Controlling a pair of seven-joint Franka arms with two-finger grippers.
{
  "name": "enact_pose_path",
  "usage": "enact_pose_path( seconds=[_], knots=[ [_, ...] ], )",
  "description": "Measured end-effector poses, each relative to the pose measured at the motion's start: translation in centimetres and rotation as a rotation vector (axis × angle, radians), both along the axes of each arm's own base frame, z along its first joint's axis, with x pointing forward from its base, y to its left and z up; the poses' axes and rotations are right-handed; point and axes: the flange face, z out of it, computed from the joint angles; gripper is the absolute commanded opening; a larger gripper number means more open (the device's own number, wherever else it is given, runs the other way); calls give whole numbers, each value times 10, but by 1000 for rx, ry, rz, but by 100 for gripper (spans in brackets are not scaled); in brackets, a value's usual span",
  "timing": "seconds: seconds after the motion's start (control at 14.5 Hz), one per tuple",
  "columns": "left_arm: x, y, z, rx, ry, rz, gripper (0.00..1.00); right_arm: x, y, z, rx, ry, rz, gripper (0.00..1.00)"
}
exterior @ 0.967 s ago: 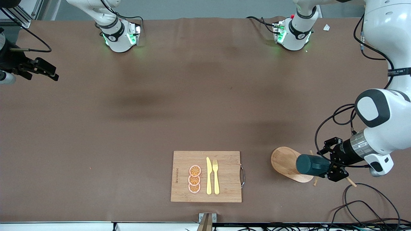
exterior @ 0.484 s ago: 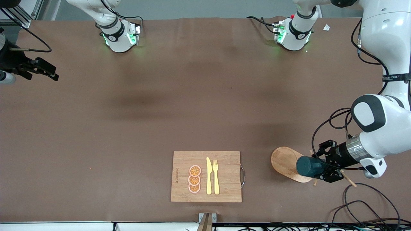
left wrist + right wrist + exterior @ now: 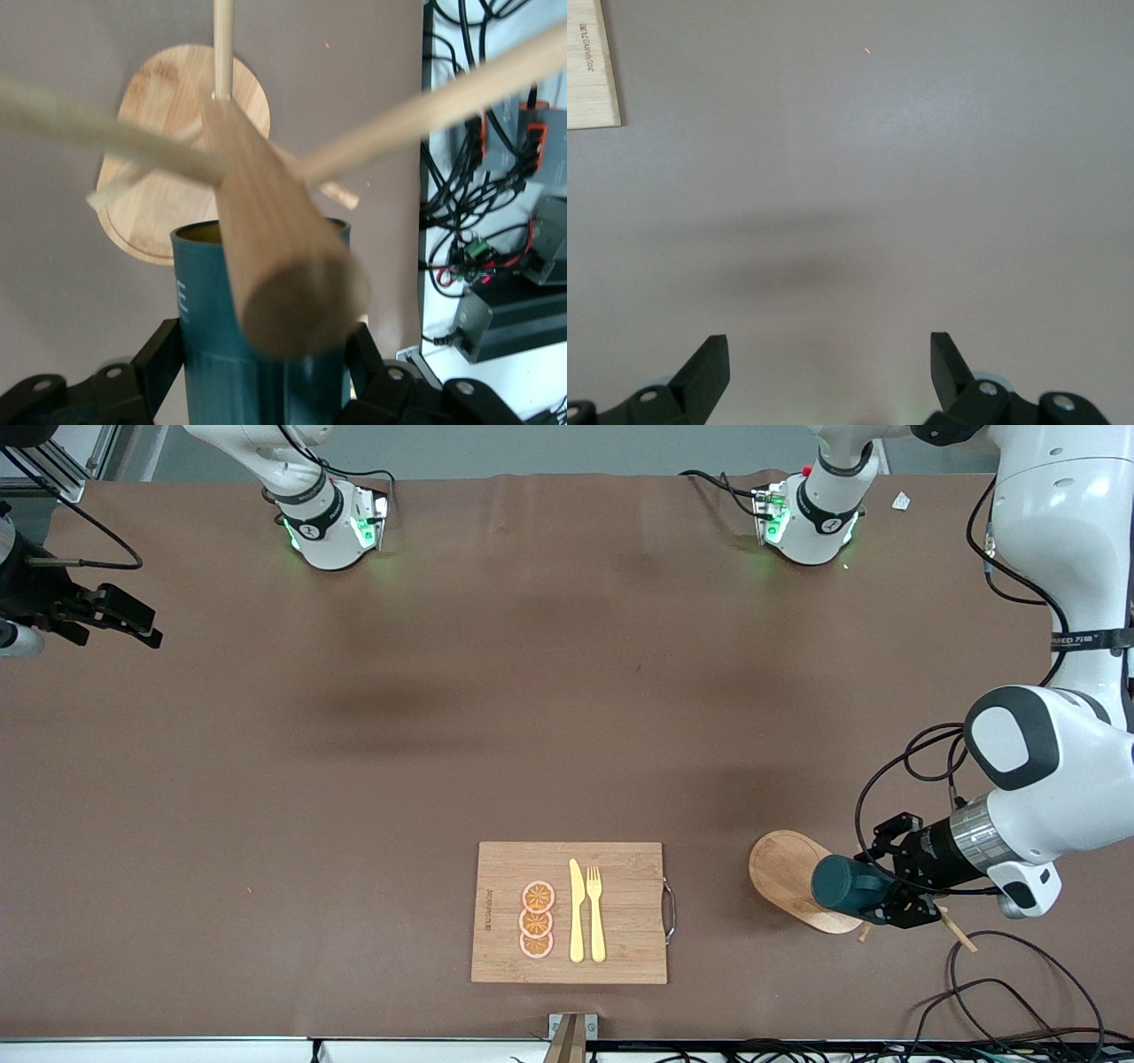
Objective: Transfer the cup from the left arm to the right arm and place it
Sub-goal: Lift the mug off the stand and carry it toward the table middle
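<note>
- The brown tabletop fills the front view, with both arm bases along the top edge of the frame.
- The left arm is seen curving down the right edge of the frame; the right arm is parked at the upper left edge, where it waits.
- A rectangular cutting board is pictured at lower centre, carrying three orange slices, a yellow knife and a yellow fork.
- An oval wooden base with a peg rack rising from it lies at lower right.
- The cup is shown at lower right, over the oval base, lying on its side with its mouth turned away from the front camera; in the left wrist view it sits against the rack's thick post.
- The left gripper is clamped on the cup, its fingers pressed to the teal wall.
- The right gripper is held over the bare tabletop, fingers spread wide and holding nothing.
- Progress is judged early: the cup has been grasped, but the lift clear of the rack and the placing are both left to do.
</note>
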Motion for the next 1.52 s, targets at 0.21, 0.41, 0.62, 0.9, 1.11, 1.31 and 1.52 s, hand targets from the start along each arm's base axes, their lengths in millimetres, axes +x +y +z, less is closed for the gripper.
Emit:
enact_pose_path(
  seconds=[0.21, 0.41, 0.62, 0.9, 1.11, 1.31, 1.52],
  knots=[
    [-1, -20, 14, -7, -22, -28, 55, 0, 0, 0, 0, 2, 0, 100],
    [-9, -54, 31, 64, -45, -111, 55, 0, 0, 0, 0, 3, 0, 100],
    [-26, -124, 39, 181, -69, -218, 55, 0, 0, 0, 0, 3, 0, 100],
    [-66, -232, 36, 335, -118, -381, 55, 0, 0, 0, 0, 4, 0, 100],
    [-103, -303, 26, 461, -167, -490, 56, 0, 0, 0, 0, 4, 0, 100],
    [-144, -371, 2, 596, -226, -550, 56, 0, 0, 0, 0, 4, -1, 100],
    [-192, -434, -37, 722, -303, -579, 56, 0, -1, 0, 0, 4, -1, 100]
  ],
)
